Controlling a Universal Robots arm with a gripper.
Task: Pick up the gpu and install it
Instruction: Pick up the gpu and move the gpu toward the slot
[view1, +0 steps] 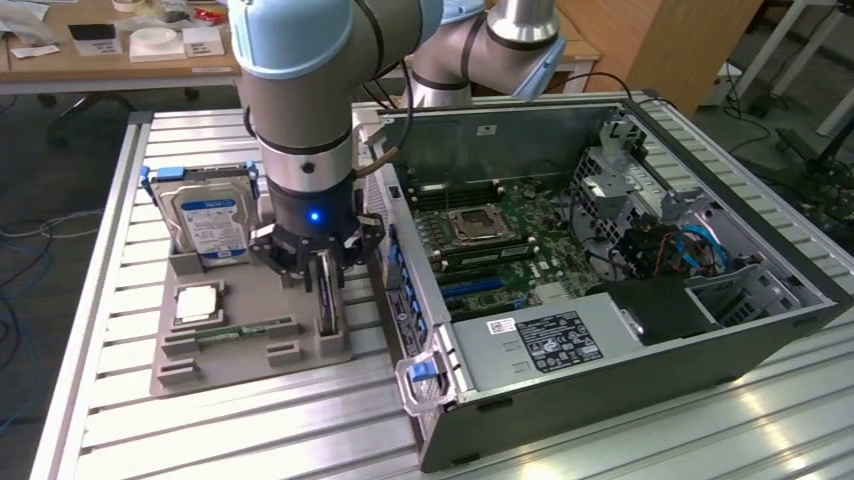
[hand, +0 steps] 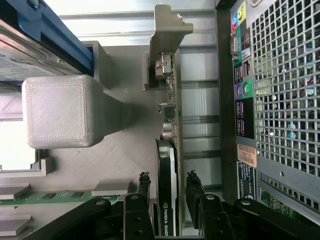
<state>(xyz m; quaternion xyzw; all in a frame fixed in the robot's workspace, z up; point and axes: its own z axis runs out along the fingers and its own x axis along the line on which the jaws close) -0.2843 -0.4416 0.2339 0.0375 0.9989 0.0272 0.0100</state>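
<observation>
Got the hand (view1: 322, 268) spread either side of the gpu (hand: 169, 150), not pinching yet. Parked upright on edge in the gray holder (view1: 247, 365) beside the PC case (view1: 641, 375), so grabbable from above.

1. The gpu (hand: 165, 155) has a black face with a small green-and-white logo, a brownish board edge and a silvery end bracket.
2. The hand (hand: 168, 175) is black.
3. The tray (view1: 254, 365) is plain grey, with fine layered lines on its post.
4. The hard drive (view1: 214, 225) is silver with a blue-and-white label.
5. The memory stick (view1: 247, 329) is green.
6. The computer case (view1: 641, 345) is dark grey with blue latches and a grid of small holes at the back.
7. The tabletop (view1: 200, 430) is silvery, striped with ribs.
8. The arm (view1: 307, 90) is silver-grey with pale blue caps.
</observation>
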